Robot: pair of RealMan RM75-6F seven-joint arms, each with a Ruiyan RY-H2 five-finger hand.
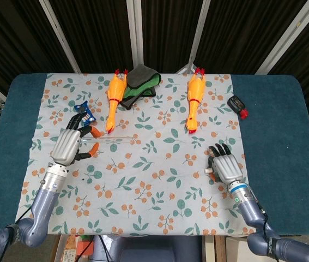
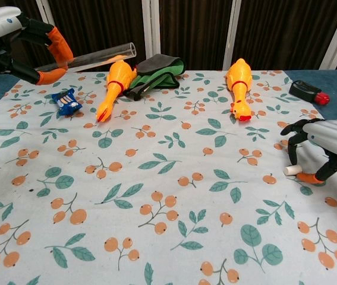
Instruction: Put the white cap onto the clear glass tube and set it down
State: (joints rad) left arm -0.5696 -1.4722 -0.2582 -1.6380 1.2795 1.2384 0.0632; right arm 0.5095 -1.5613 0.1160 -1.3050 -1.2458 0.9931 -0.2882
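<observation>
My left hand point(image 1: 68, 145) point(image 2: 15, 40) is raised over the left side of the cloth. Its orange-tipped fingers pinch the clear glass tube point(image 1: 115, 137) point(image 2: 93, 57), which points right, its open end near a chicken's tail. The small white cap point(image 1: 208, 173) point(image 2: 290, 170) lies on the cloth at the right. My right hand point(image 1: 226, 167) point(image 2: 327, 141) arches over the cap with its fingers apart. One fingertip stands just above the cap and the thumb tip rests on the cloth right beside it. The cap still sits on the cloth, not lifted.
Two orange rubber chickens point(image 1: 114, 99) point(image 1: 194, 101) lie at the back, with a green and grey cloth bundle point(image 1: 139, 82) between them. A blue snack packet point(image 1: 83, 112) lies near my left hand. A black and red device point(image 1: 236, 104) sits on the blue tabletop at the right.
</observation>
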